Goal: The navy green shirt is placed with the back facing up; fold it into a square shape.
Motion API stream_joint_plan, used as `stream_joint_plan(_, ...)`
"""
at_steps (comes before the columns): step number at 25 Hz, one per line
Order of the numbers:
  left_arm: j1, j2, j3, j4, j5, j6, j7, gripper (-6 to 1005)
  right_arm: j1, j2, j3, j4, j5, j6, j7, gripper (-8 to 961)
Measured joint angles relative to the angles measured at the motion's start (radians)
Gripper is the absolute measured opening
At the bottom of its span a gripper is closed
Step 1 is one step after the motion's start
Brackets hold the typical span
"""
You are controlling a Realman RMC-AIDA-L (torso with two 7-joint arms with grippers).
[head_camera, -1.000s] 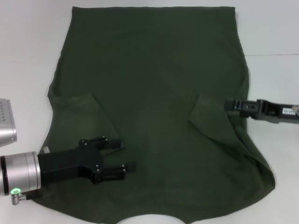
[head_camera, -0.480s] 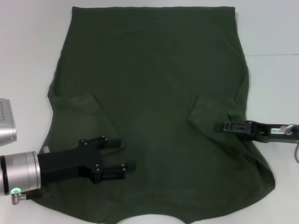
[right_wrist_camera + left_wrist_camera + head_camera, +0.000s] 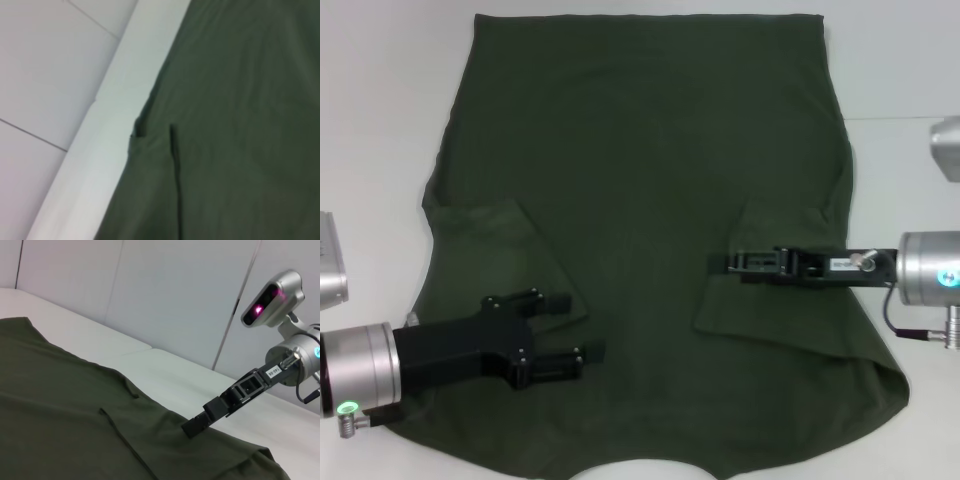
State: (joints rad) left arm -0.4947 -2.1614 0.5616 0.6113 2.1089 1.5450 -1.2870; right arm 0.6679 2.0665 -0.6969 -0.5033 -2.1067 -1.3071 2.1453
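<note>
Navy green shirt (image 3: 650, 190) lies flat on white table (image 3: 380, 120), beneath spread-fingered left gripper (image 3: 570, 328); right gripper (image 3: 725, 264) is open over its sleeve; pale wall panels (image 3: 165, 295) behind.

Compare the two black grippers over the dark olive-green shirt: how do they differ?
The left gripper has its fingers spread open over the folded-in left sleeve, angled diagonally. The right gripper lies level and is open over the right sleeve fold, further toward the middle of the dark olive-green shirt. Both are black, on silver wrists, over the shirt's near half.
</note>
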Motion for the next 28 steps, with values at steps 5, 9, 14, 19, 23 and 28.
stream_joint_plan(5,0.000,0.000,-0.005,0.002,0.001,0.004,0.000,859,0.017,0.003,0.009,-0.010,0.005,-0.022,-0.002,917)
stream_joint_plan(9,0.005,0.000,-0.015,0.013,-0.001,0.012,-0.014,859,-0.006,-0.007,0.015,-0.013,0.047,-0.029,-0.029,918)
stream_joint_plan(14,0.009,0.007,-0.060,0.024,0.006,0.066,-0.076,859,-0.054,-0.011,0.020,-0.006,0.152,-0.085,-0.140,919)
stream_joint_plan(19,0.031,0.016,-0.084,0.070,0.008,0.133,-0.158,859,-0.089,-0.003,0.022,0.000,0.198,-0.130,-0.254,920)
stream_joint_plan(23,0.050,0.021,-0.089,0.116,0.034,0.130,-0.211,859,-0.099,0.013,0.020,0.007,0.198,-0.136,-0.330,921)
stream_joint_plan(28,0.067,0.024,-0.160,0.176,0.104,0.124,-0.246,858,-0.088,0.018,0.020,0.043,0.199,-0.112,-0.360,921)
